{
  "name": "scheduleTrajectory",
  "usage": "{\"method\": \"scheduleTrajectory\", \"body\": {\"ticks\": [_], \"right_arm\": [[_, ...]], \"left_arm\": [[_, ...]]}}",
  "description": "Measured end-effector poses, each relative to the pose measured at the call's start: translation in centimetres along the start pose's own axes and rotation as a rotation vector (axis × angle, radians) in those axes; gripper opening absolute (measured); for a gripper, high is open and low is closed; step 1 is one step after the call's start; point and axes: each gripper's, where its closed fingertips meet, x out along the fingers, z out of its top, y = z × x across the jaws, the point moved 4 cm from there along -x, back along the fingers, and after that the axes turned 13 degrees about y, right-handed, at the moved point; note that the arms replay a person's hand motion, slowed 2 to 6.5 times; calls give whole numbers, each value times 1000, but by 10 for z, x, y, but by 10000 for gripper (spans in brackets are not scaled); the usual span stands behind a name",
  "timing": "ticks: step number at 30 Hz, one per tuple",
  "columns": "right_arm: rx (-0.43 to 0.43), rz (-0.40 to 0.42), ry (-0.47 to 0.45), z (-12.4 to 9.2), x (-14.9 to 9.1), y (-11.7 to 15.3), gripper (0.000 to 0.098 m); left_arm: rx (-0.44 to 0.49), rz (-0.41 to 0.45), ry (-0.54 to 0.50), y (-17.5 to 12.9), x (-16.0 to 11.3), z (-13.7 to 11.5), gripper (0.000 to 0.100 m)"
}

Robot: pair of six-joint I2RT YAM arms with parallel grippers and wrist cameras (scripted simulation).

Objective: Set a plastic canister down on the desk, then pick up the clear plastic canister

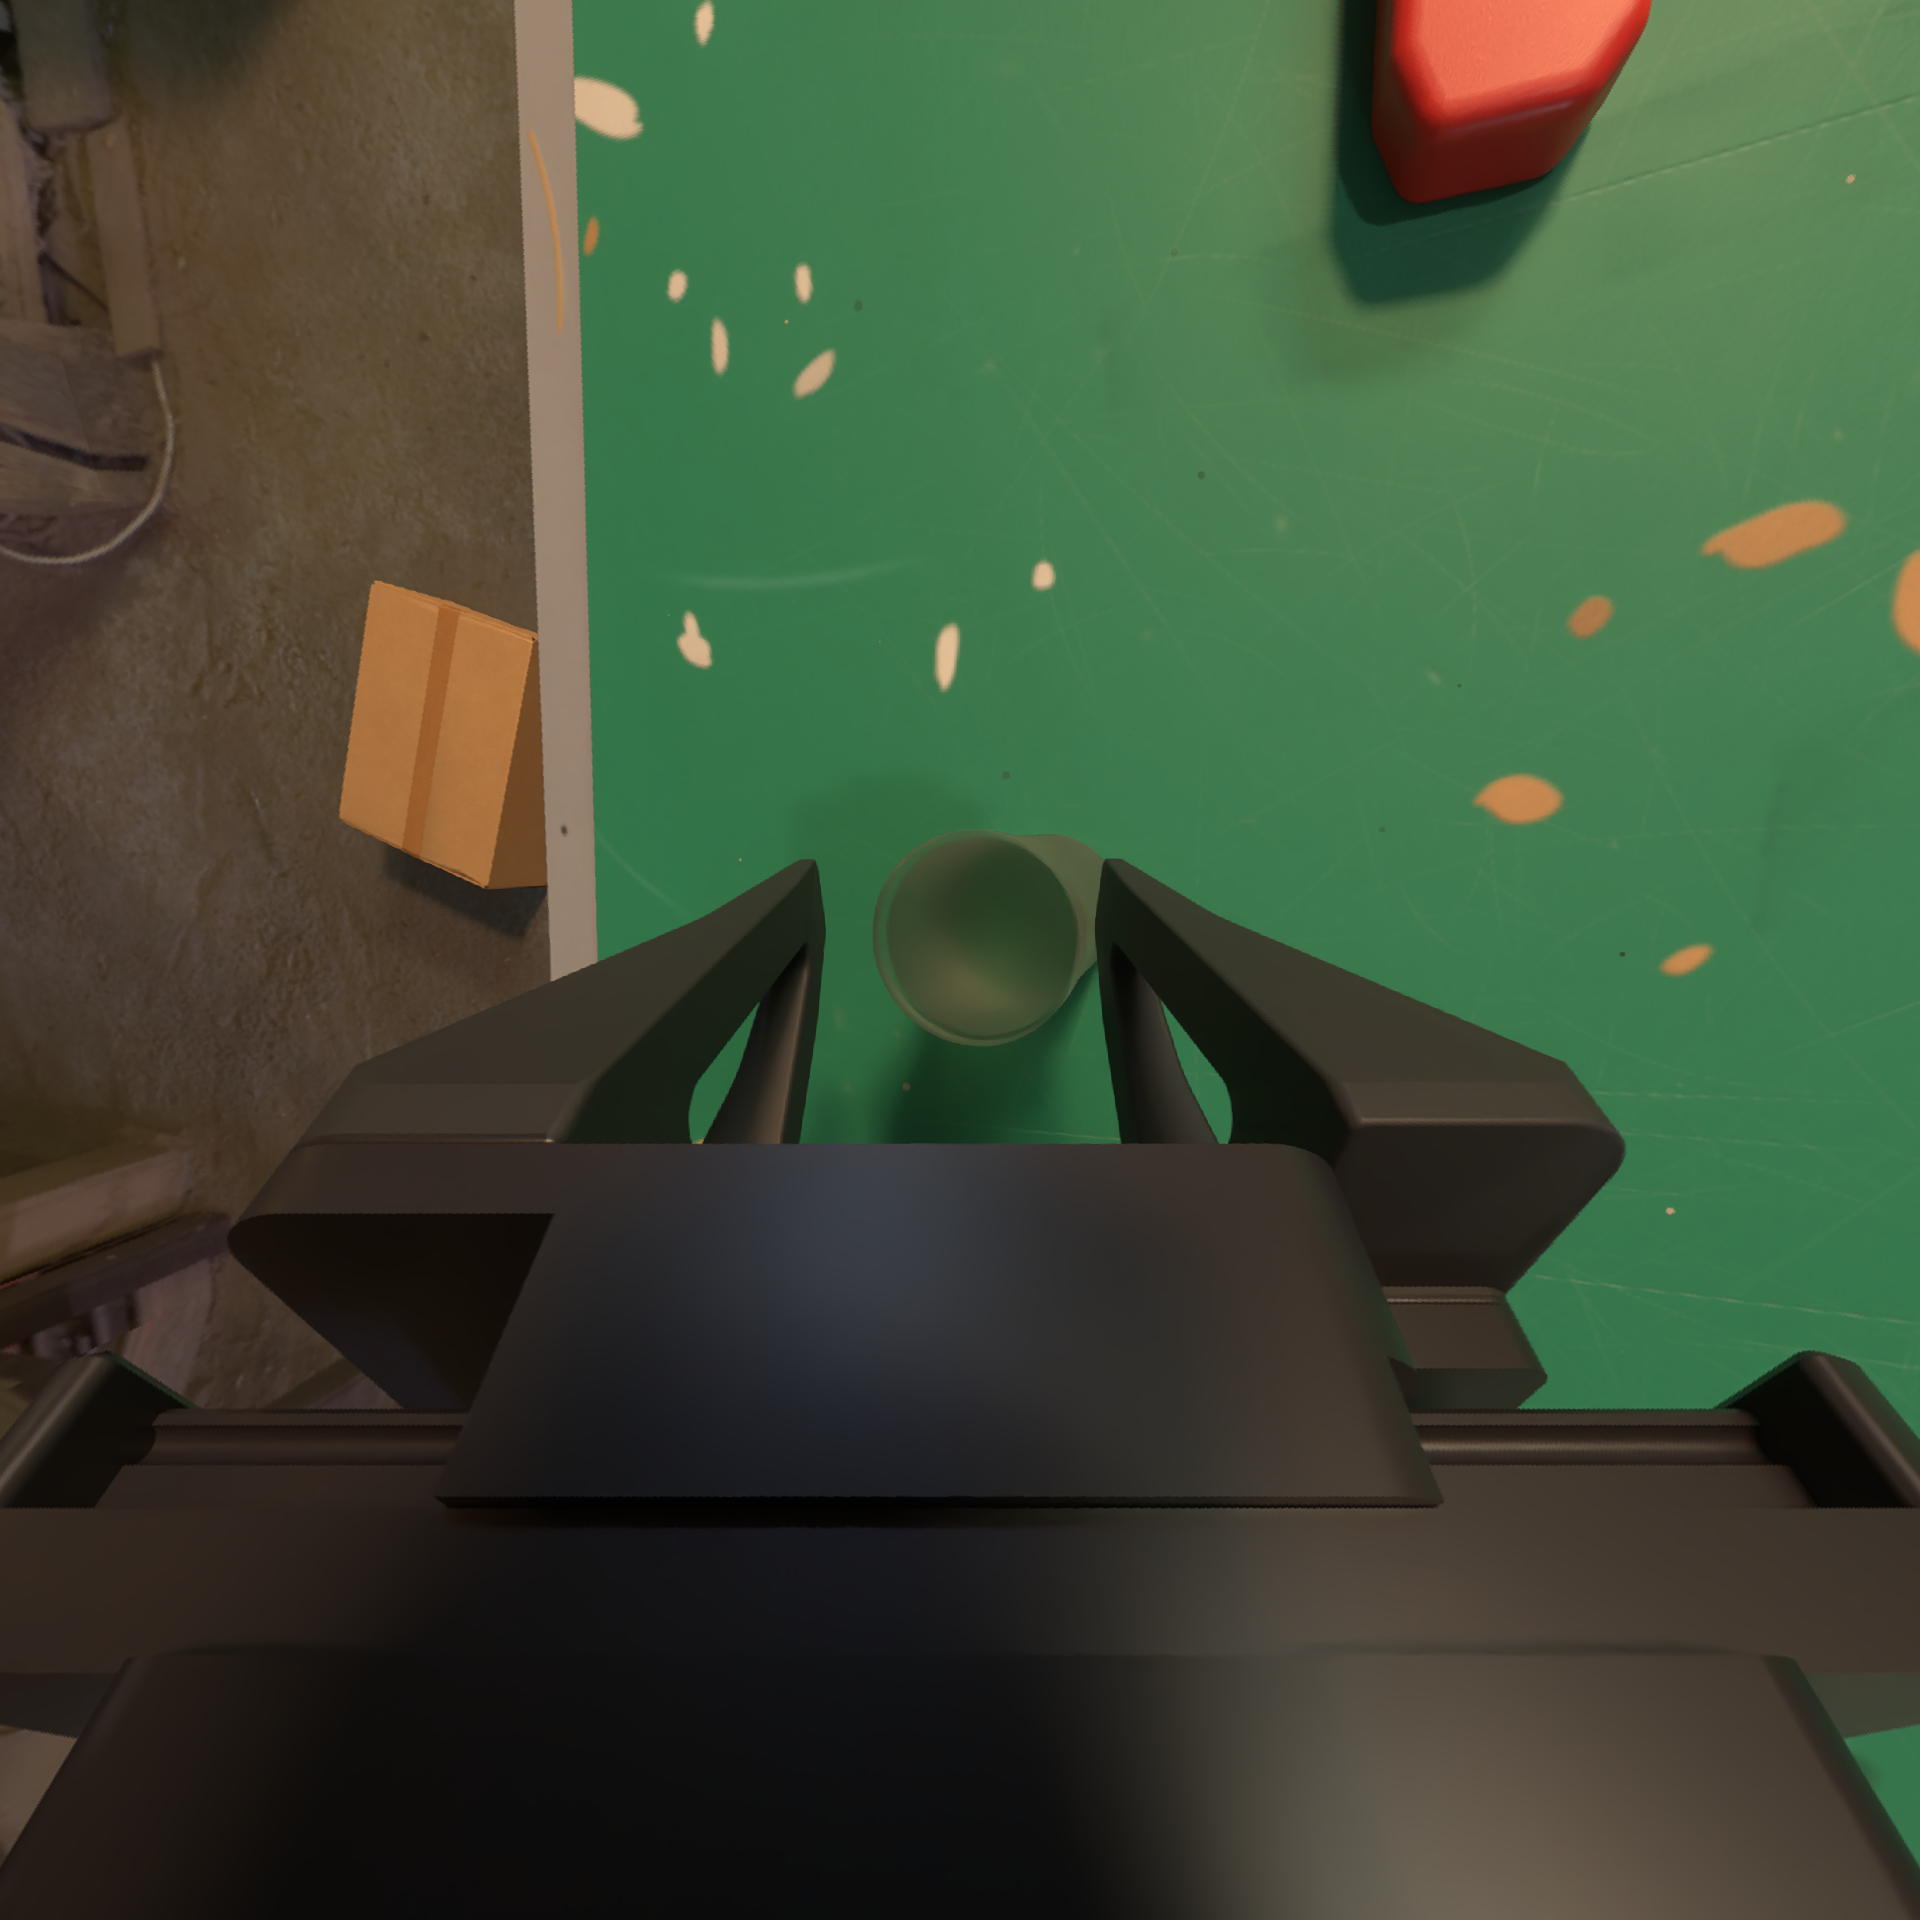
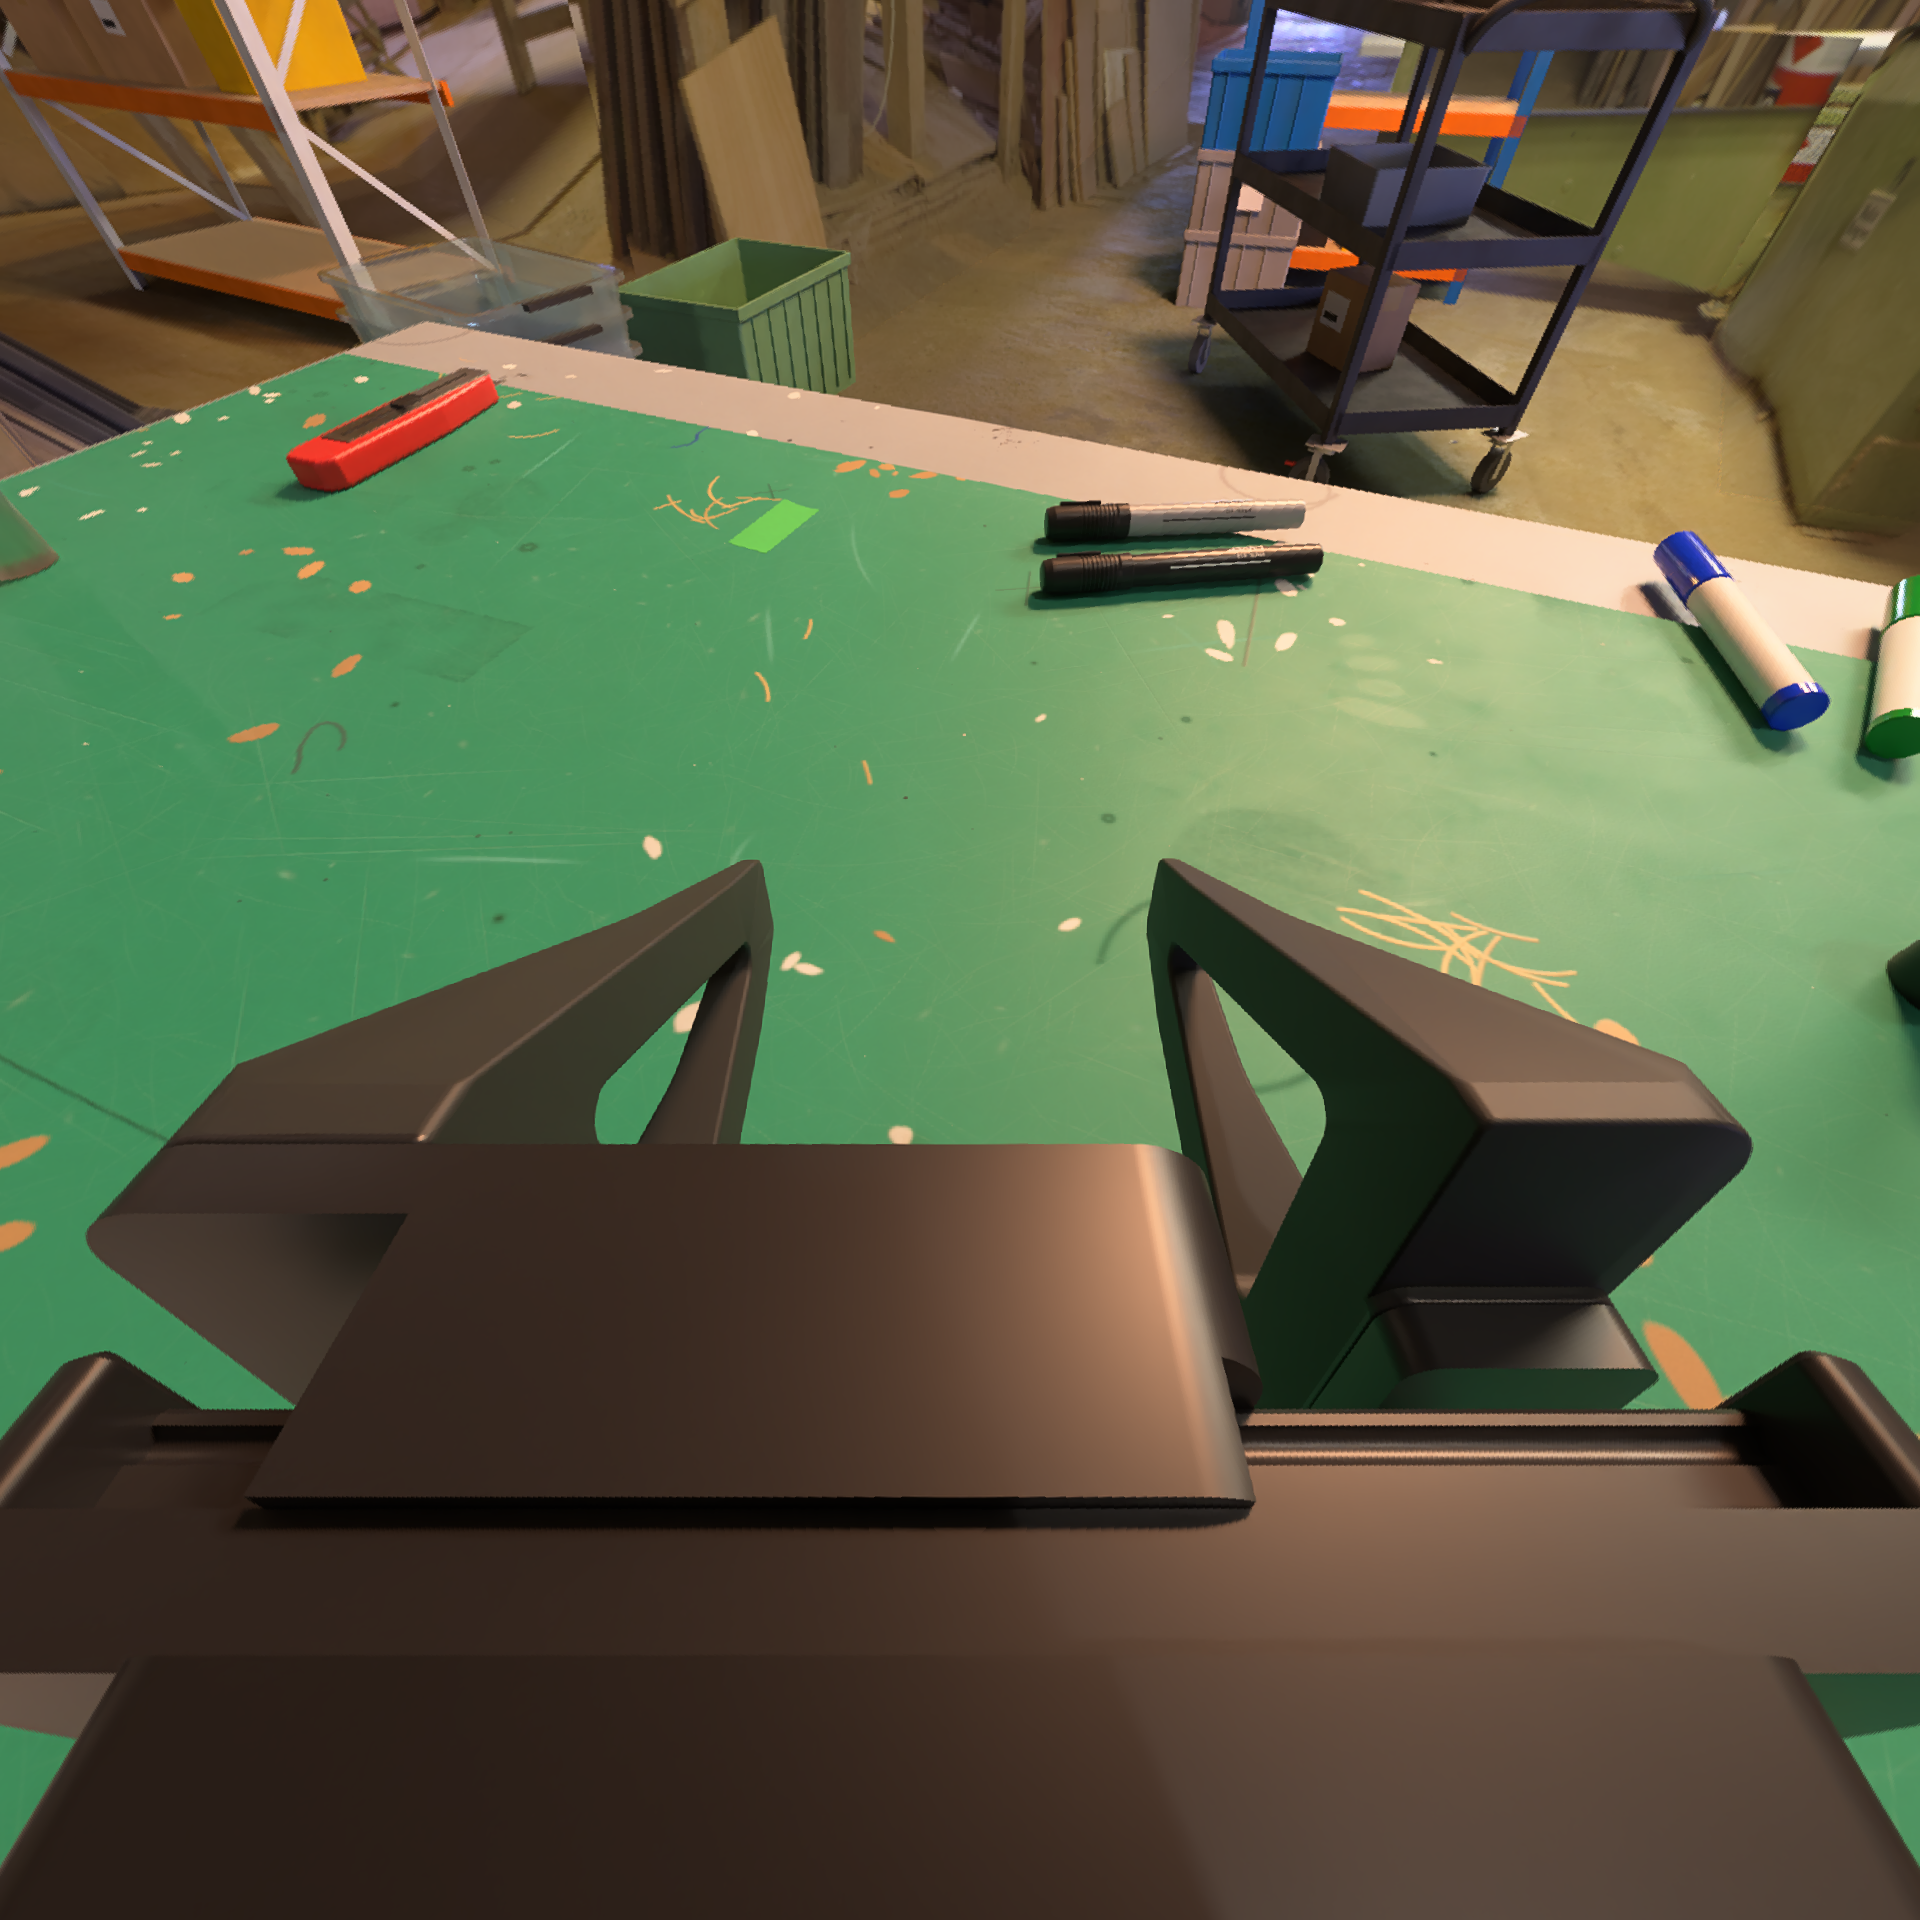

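In the left wrist view I look straight down on a clear plastic canister (image 1: 982, 935) that stands upright on the green desk mat (image 1: 1247, 520). My left gripper (image 1: 961, 873) is open, with one finger on each side of the canister. A small gap shows at the left finger, and the right finger is at the canister's wall. My right gripper (image 2: 956, 873) is open and empty, low over the mat (image 2: 935, 727). A clear sloped shape (image 2: 21, 540) at the far left edge of the right wrist view may be the same canister.
A red block-like tool lies on the mat (image 1: 1496, 94) (image 2: 390, 431). Two black markers (image 2: 1174, 540), a blue-capped marker (image 2: 1740, 634) and a green-capped one (image 2: 1896, 675) lie near the far edge. The desk's edge (image 1: 551, 520) is close on the left, with a cardboard box (image 1: 442, 732) on the floor below.
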Motion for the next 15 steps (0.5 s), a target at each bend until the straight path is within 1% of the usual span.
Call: {"method": "scheduleTrajectory", "body": {"ticks": [5,15], "right_arm": [[-1,3,6,-1,0,1,616],[-1,7,4,0,-2,1,600]], "left_arm": [[-14,-38,-7,-4,2,0,350],[-23,-47,-16,-2,2,1,344]]}}
